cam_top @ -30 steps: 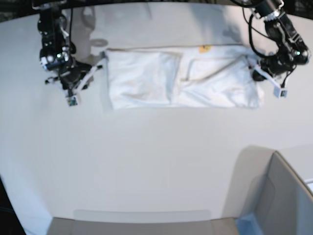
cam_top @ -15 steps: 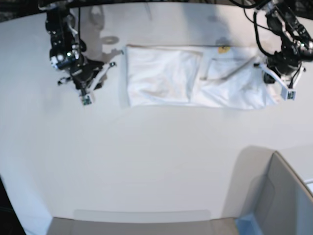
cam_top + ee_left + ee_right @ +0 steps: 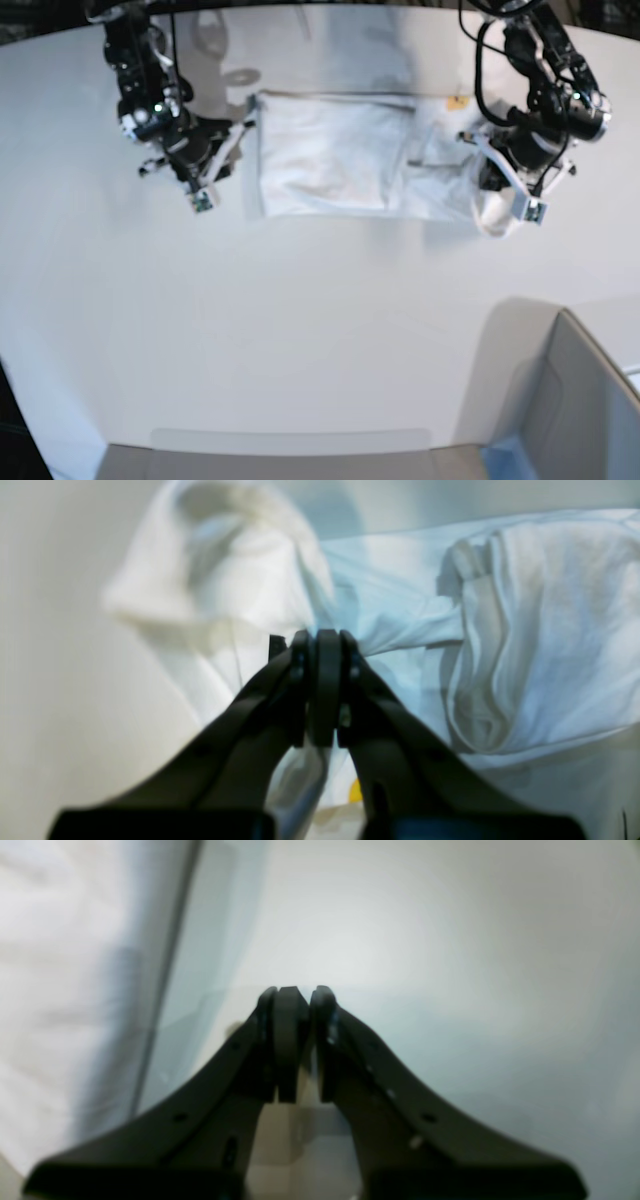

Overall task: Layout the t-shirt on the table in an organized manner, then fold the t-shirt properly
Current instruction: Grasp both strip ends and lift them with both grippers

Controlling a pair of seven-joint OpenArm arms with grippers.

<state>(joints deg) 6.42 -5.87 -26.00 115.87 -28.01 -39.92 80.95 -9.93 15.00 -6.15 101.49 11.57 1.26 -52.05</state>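
Observation:
The white t-shirt point(image 3: 340, 155) lies as a long folded strip across the far part of the white table point(image 3: 300, 330). At the strip's right end in the base view, my left gripper point(image 3: 487, 185) is shut on a bunch of fabric and holds it raised and curled inward. In the left wrist view the left gripper point(image 3: 322, 640) pinches the t-shirt point(image 3: 525, 630), which creases around it. My right gripper point(image 3: 238, 132) stands shut and empty just left of the strip's left edge. The right gripper point(image 3: 295, 992) hangs over bare table point(image 3: 450, 940), with the t-shirt point(image 3: 50, 965) to its right.
A grey bin point(image 3: 565, 400) with a blue corner stands at the near right. A small yellow tag point(image 3: 457, 101) shows at the shirt's far edge. The table's curved far edge runs just behind both arms.
The shirt and both arms first slid to the right. Then my left gripper carried the shirt's right end leftward and up, shortening the strip. My right gripper moved closer to the left edge.

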